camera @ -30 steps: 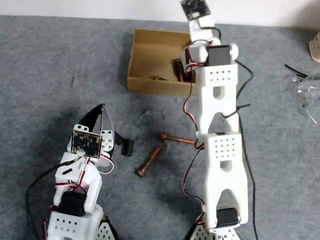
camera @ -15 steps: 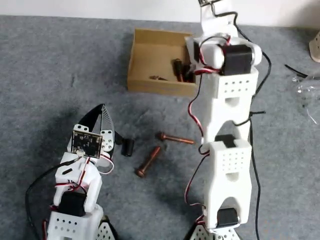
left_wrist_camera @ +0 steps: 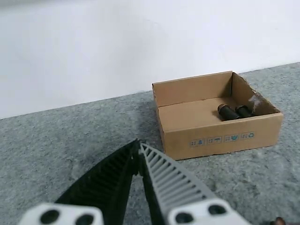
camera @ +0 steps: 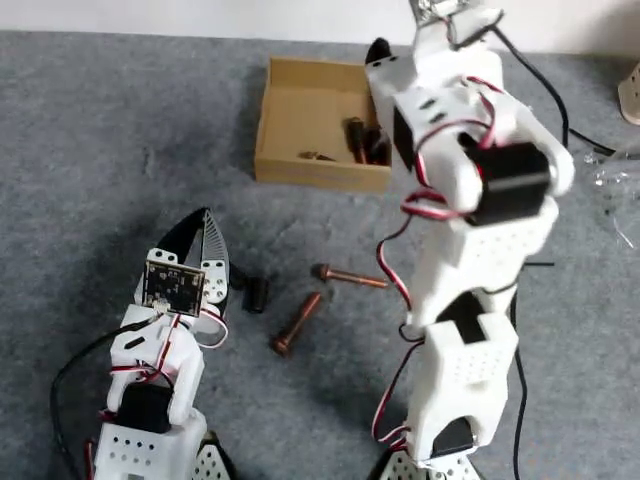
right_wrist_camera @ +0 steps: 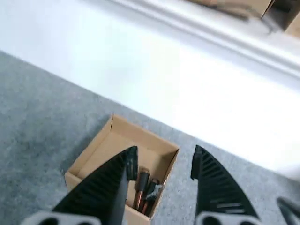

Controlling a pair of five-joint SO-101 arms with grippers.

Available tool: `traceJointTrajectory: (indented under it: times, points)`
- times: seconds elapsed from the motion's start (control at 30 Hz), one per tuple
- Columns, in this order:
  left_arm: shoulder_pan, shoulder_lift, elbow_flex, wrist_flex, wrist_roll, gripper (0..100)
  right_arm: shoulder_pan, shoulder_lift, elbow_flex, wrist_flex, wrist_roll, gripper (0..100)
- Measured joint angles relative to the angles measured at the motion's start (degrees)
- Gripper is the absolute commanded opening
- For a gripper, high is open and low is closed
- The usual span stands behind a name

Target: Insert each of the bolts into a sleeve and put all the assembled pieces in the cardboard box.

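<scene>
Has swung the right pincer up and away from the cardboard box within the last second; holds it part open and empty, high over the assembled pieces inside. Rests the left pincer closed on nothing, low at the near left of the worktop, just left of the loose black sleeve. To go on well: drop the right pincer onto the far bolt, right of the near bolt, straddling the shank rather than the head to stop it rolling. Open the left pincer, take the sleeve by its sides, keep the bore clear, and line up both axes before pushing
</scene>
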Motion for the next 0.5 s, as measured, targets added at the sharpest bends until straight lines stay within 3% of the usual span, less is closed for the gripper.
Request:
traceJointTrajectory:
  times: [0.23, 0.5]
  points:
    - [0.0, 0.0, 0.0, 0.0, 0.0, 1, 0.0, -7.6, 4.3, 0.0, 0.0, 16.6]
    - [0.0, 0.0, 0.0, 0.0, 0.0, 1, -2.6, -26.8, 36.0, 0.0, 0.0, 16.6]
